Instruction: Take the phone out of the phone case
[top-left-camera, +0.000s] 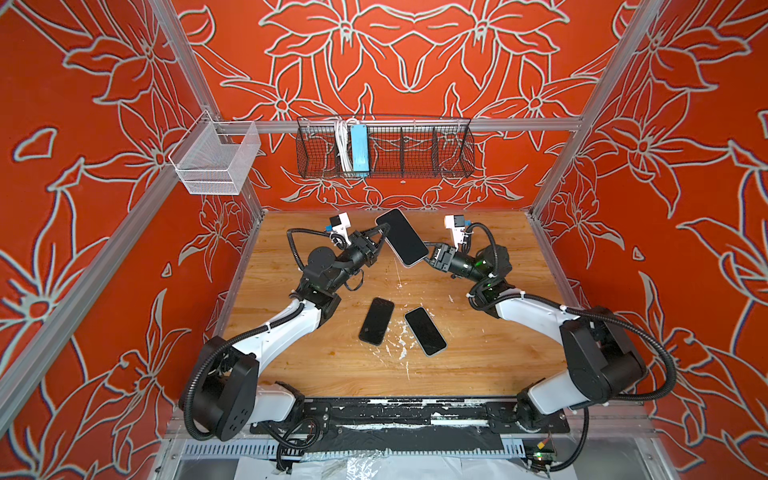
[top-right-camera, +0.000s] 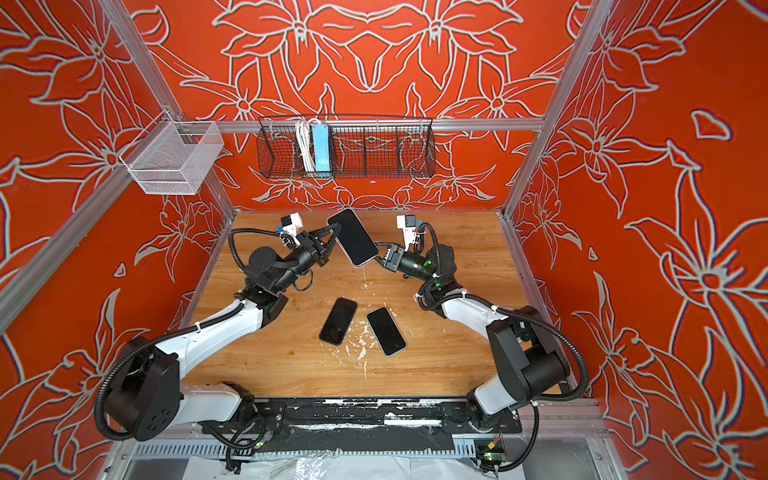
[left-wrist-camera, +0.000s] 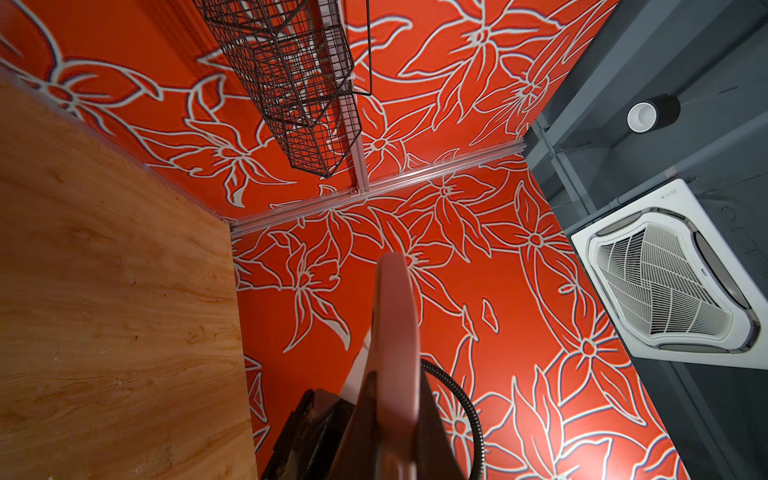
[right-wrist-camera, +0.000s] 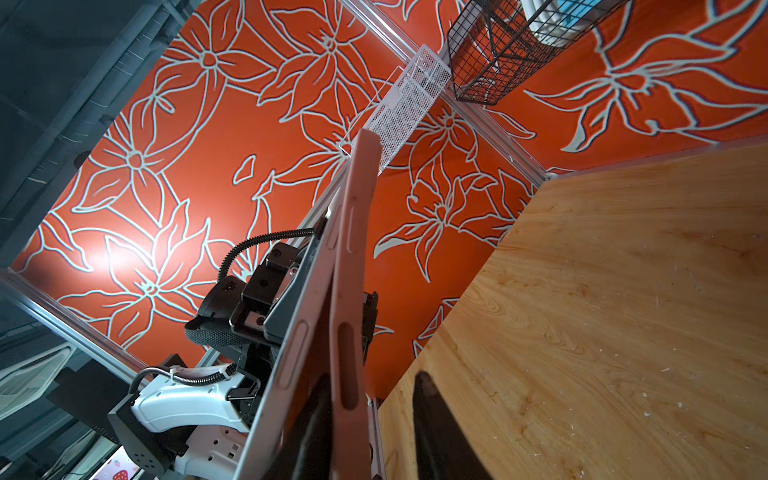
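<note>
Pink phone case (right-wrist-camera: 353, 249): seen edge-on from the right wrist. It hugs the phone (top-left-camera: 401, 237) at the far end and stands off the phone's silver frame at the near end, with a wedge of gap between them.
Phone position: aloft over the back of the wooden tabletop (top-left-camera: 478, 353), dark face toward the top cameras, tilted, strung between the two grippers in both top views.
Left gripper (top-left-camera: 385, 228): clenched on the cased phone's long edge, close to its far end. The left wrist view shows the pink rim pinched between the dark fingers (left-wrist-camera: 353, 436).
Right gripper (top-left-camera: 427, 258): at the opposite, near corner of the phone. Jaws part-way apart, not clamped.
Right fingers: one dark finger (right-wrist-camera: 436, 436) stands clear of the case's outer face, with bare wood showing between them. A dark shape sits in the gap between case and frame (possibly the other finger; cannot tell).
Spare phones: one handset (top-left-camera: 377, 321) and a second handset (top-left-camera: 425, 331) lie flat near the table's middle, side by side, not touching, well apart from both grippers.
Table marks: white scuffs (top-left-camera: 402, 340) between and around the handsets.
Back wall: a black wire basket (top-left-camera: 415, 153) holds a blue power strip (top-left-camera: 359, 151). A white mesh basket (top-left-camera: 216, 162) hangs on the left rail.
</note>
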